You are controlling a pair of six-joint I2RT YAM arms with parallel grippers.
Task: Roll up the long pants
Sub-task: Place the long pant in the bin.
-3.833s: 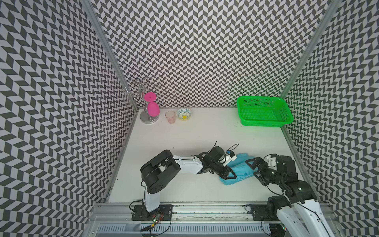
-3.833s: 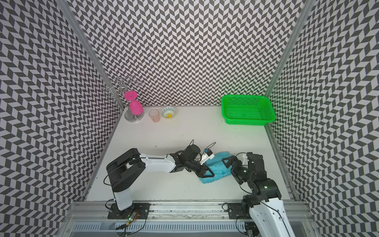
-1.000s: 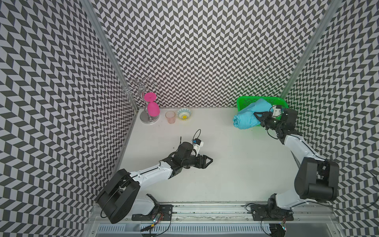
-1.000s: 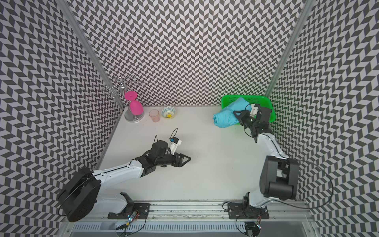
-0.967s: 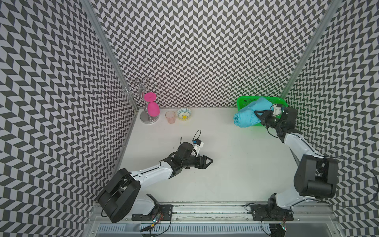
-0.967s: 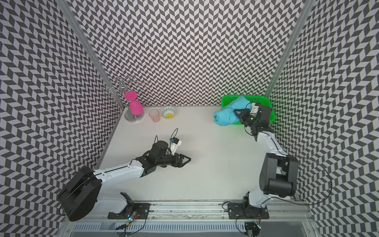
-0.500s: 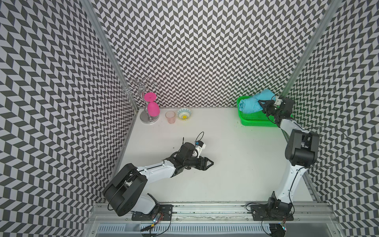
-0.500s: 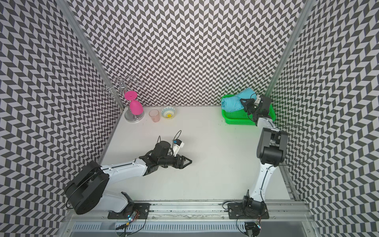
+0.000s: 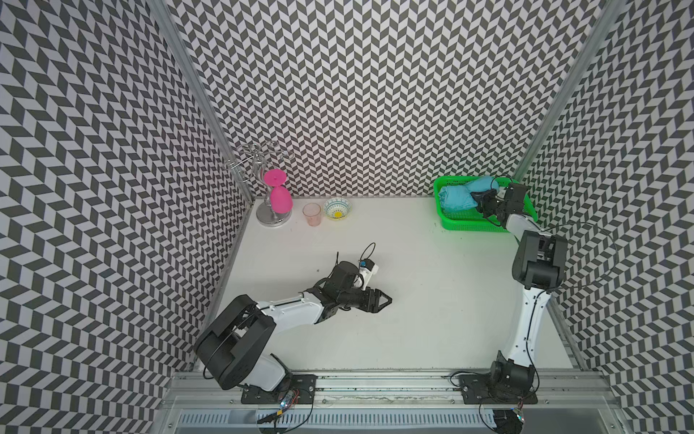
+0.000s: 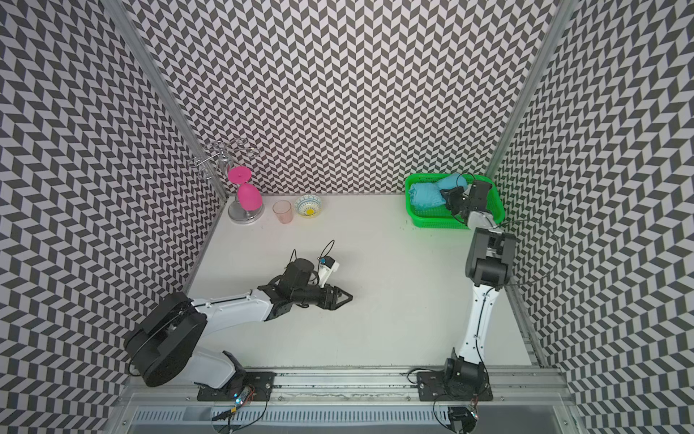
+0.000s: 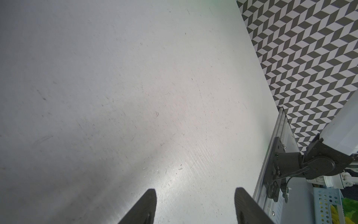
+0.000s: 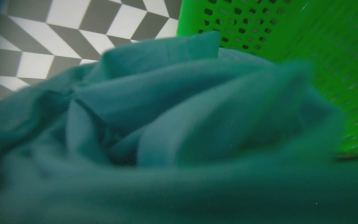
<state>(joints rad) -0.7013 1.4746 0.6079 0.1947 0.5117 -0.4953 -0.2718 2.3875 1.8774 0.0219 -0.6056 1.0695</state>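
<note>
The right gripper (image 9: 483, 198) is clamped on the bunched turquoise-blue soft cloth long pants (image 9: 456, 198), its fingertips buried in folds that fill the right wrist view. The bundle sits inside the green perforated plastic basket (image 9: 474, 224) at the far right corner of the white tabletop (image 9: 432, 282). The left gripper (image 11: 195, 191) hovers low over the table's middle, jaws apart and empty.
</note>
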